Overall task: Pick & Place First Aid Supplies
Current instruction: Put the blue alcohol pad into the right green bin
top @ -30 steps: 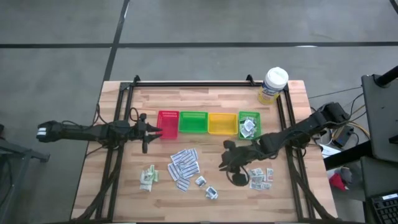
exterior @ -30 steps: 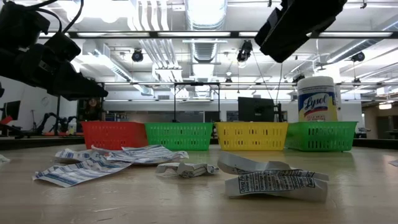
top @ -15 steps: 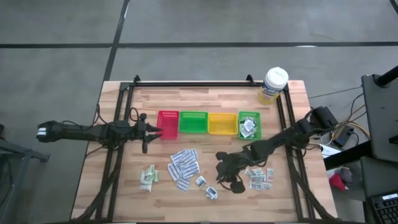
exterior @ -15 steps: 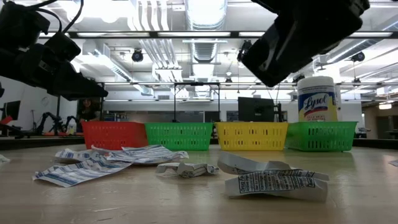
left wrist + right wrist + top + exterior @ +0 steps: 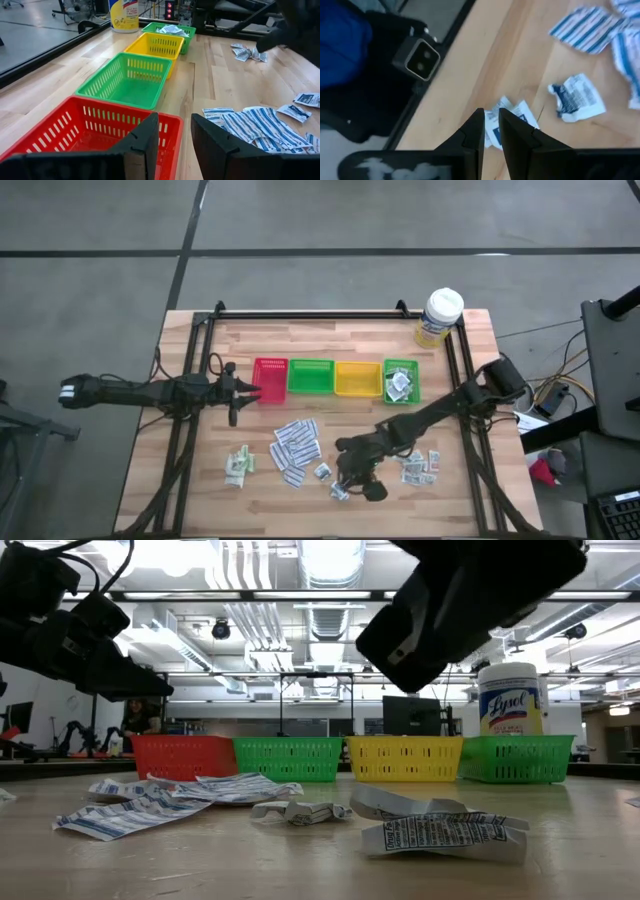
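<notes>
Four trays (image 5: 334,378), many packets (image 5: 322,471); both claws (image 5: 491,116) slightly apart, empty.

My wooden table (image 5: 330,345), four trays (image 5: 335,378) in a far row, tub (image 5: 439,317) far right, paper packets (image 5: 296,446) scattered near, before me.

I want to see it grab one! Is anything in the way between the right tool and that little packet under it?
Nothing visible is. The right tool hangs just above the small grey-white packet near the table's front edge, its fingers narrowly apart, other packets around.
</notes>
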Available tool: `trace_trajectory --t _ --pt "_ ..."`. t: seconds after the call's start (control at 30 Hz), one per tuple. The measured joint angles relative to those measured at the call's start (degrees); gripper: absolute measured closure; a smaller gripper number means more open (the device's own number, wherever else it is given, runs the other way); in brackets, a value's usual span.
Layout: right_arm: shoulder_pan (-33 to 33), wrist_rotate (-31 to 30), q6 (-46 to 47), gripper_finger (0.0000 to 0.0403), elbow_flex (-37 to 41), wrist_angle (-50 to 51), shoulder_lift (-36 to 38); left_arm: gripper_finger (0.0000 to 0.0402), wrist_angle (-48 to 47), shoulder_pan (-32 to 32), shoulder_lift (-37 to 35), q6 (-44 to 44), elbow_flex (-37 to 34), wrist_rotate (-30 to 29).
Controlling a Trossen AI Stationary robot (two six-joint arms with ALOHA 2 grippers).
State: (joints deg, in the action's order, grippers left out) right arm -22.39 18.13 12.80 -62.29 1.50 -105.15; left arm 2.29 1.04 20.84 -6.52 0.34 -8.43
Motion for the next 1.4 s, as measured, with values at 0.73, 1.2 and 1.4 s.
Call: trace_trajectory --t 0.73,1.2,1.4 --pt "0.1 -0.1 -5.9 0.033 -13.1 17.4 -12.1 0.0289 0.1 0.0 0.0 -0.4 0.0 0.0" --pt "0.0 -0.1 -7.0 0.0344 -14.2 16.3 -12.1 0.0289 0.2 0.0 0.0 -0.4 0.0 0.0" --pt "-0.1 -0.1 -6.9 0.0344 -14.0 16.3 -12.1 0.0289 0.2 0.0 0.0 -0.4 0.0 0.0"
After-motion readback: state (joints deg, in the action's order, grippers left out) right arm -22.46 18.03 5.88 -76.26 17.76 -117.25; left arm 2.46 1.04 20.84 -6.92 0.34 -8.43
